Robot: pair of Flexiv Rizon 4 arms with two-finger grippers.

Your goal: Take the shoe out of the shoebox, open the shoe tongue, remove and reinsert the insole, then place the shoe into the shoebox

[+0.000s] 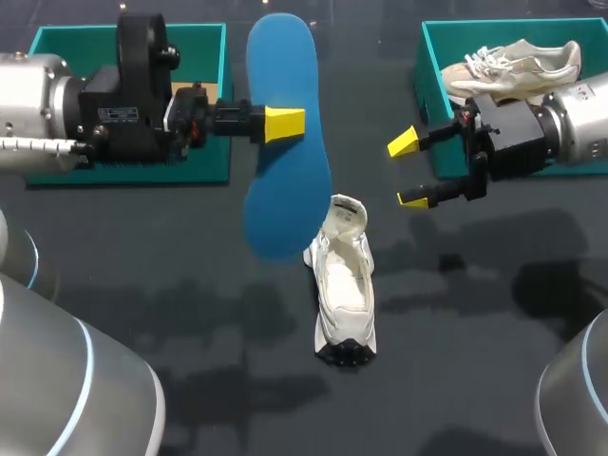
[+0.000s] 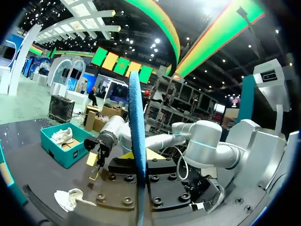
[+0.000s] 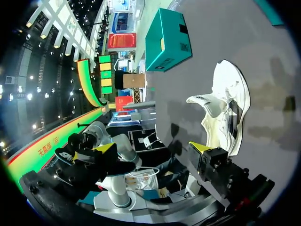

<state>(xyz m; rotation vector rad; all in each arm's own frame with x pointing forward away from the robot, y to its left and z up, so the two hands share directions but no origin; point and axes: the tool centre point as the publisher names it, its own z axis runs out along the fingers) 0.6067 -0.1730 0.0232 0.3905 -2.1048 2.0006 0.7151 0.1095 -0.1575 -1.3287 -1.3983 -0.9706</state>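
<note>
A: Shoe (image 1: 344, 285), where is it?
B: On the table (image 1: 190, 285), between the left shoebox (image 1: 199, 169) and right shoebox (image 1: 432, 66). Left gripper (image 1: 285, 124) grips the blue insole (image 1: 285, 204) in the air; right gripper (image 1: 408, 171) has its fingers apart.

Shoeboxes: two teal ones are standing, the left shoebox (image 1: 85, 38) and the right shoebox (image 1: 432, 43).
Shoes: two are showing, the shoe on the table (image 1: 344, 285) and the shoe in the right shoebox (image 1: 518, 65).
Insoles: one blue insole (image 1: 290, 190) is showing.
Arms: two are showing, the left arm (image 1: 38, 95) and the right arm (image 1: 579, 119).
Grippers: two are showing, the left gripper (image 1: 285, 125) and the right gripper (image 1: 408, 171).
Yellow fingertips (image 1: 402, 142): three are showing in the head view.
</note>
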